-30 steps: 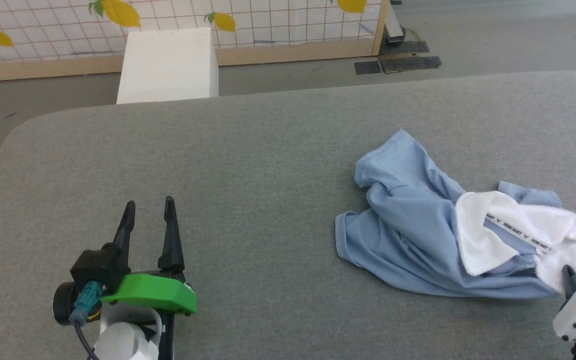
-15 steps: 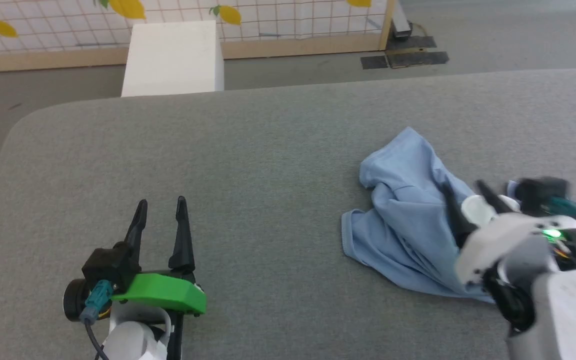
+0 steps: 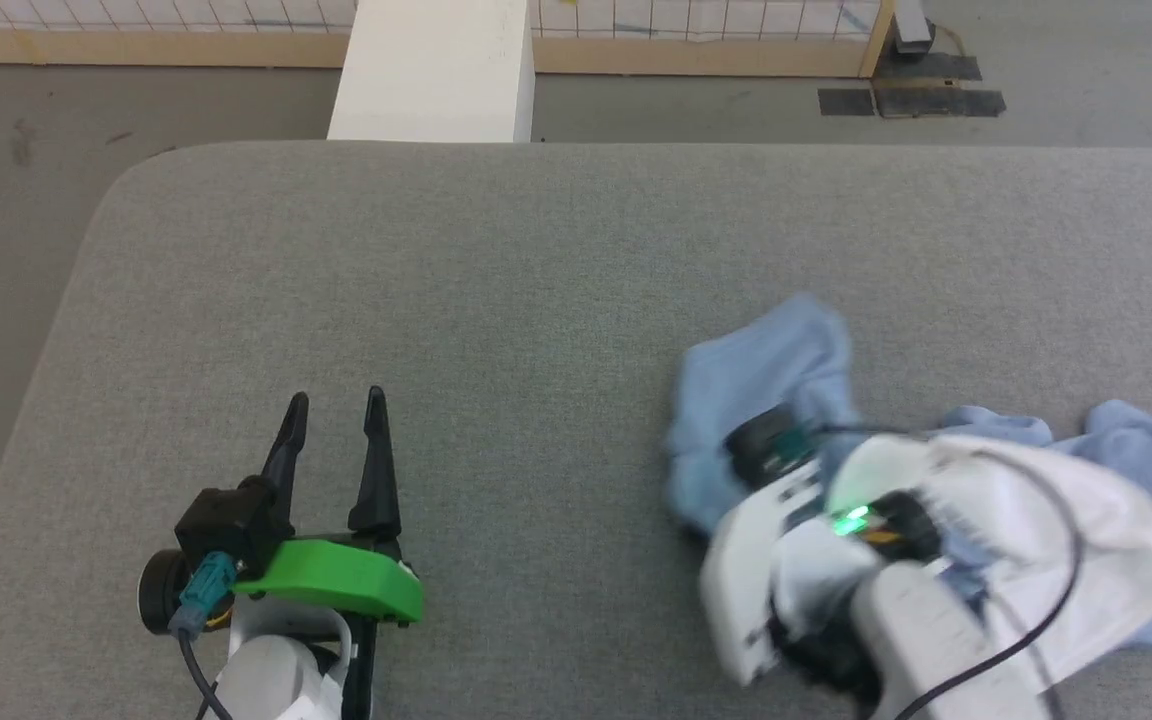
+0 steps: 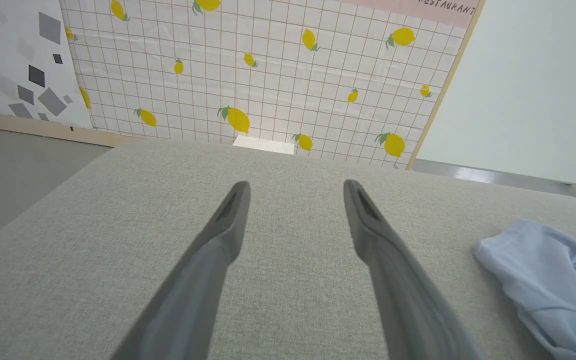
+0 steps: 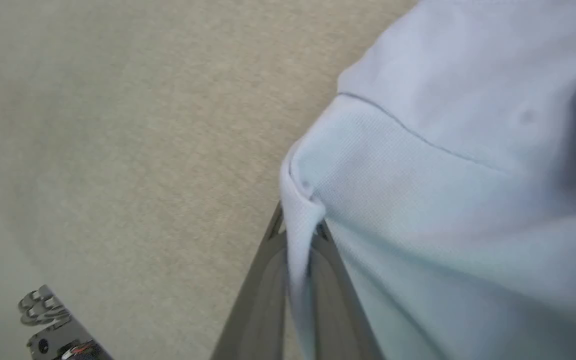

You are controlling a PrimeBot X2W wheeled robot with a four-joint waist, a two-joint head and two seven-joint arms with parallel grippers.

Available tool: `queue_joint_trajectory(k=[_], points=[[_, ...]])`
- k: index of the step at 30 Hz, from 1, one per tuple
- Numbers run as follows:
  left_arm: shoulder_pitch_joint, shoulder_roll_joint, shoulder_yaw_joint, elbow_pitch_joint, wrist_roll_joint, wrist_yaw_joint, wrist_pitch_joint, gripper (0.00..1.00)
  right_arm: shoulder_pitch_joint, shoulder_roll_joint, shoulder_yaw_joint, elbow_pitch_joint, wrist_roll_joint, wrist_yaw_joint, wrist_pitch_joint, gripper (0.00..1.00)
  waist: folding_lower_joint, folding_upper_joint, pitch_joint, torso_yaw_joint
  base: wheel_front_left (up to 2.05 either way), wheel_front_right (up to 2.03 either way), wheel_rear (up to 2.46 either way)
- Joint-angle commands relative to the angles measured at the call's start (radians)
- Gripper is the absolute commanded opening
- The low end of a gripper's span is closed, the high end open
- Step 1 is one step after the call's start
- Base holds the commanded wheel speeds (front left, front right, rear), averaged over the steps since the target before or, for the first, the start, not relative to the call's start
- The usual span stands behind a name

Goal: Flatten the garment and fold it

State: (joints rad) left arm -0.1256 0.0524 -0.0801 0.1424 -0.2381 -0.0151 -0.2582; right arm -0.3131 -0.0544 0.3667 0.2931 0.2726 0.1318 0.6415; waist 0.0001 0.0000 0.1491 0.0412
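Note:
The light blue garment (image 3: 771, 360) lies crumpled on the right of the grey padded table (image 3: 536, 250). Its white inner part (image 3: 1056, 500) lies beneath my right arm. In the right wrist view my right gripper (image 5: 299, 225) is shut on a pinched fold of the garment (image 5: 443, 175), and the cloth hangs over the fingers. My left gripper (image 3: 336, 400) rests at the lower left, open, with nothing between its fingers (image 4: 228, 220). It is well apart from the garment (image 4: 543, 270), whose edge lies at the far right of the left wrist view.
A white box (image 3: 431, 70) stands on the floor just beyond the table's far edge. Dark mats (image 3: 911, 100) lie on the floor at the back right. The table's rounded left corner (image 3: 126, 190) is well beyond my left arm.
The head camera has tilted down. My right arm swung in over the garment, opened, then shut on a fold; the cloth lies under the wrist. The left gripper stayed put.

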Motion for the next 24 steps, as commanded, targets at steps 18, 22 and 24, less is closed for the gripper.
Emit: queue_joint_trajectory(k=[18,22,24], points=[[-0.073,-0.002,-0.126,0.121,0.033,-0.028,0.005,1.0,0.177,-0.014,-0.088,-0.355,0.075,-0.001,-0.408,1.0,-0.0001,0.0,-0.043,-0.128,0.0,0.0,0.0],[-0.144,-0.002,-0.169,0.218,0.049,-0.02,0.104,1.0,0.234,0.0,-0.239,-0.359,0.03,-0.001,-0.506,1.0,-0.0001,0.0,-0.035,-0.169,0.0,0.0,0.0],[-0.177,-0.002,-0.179,0.275,0.052,-0.008,0.199,1.0,0.252,0.002,-0.274,-0.347,0.012,-0.001,-0.511,1.0,-0.0001,0.0,-0.03,-0.192,0.0,0.0,0.0]])
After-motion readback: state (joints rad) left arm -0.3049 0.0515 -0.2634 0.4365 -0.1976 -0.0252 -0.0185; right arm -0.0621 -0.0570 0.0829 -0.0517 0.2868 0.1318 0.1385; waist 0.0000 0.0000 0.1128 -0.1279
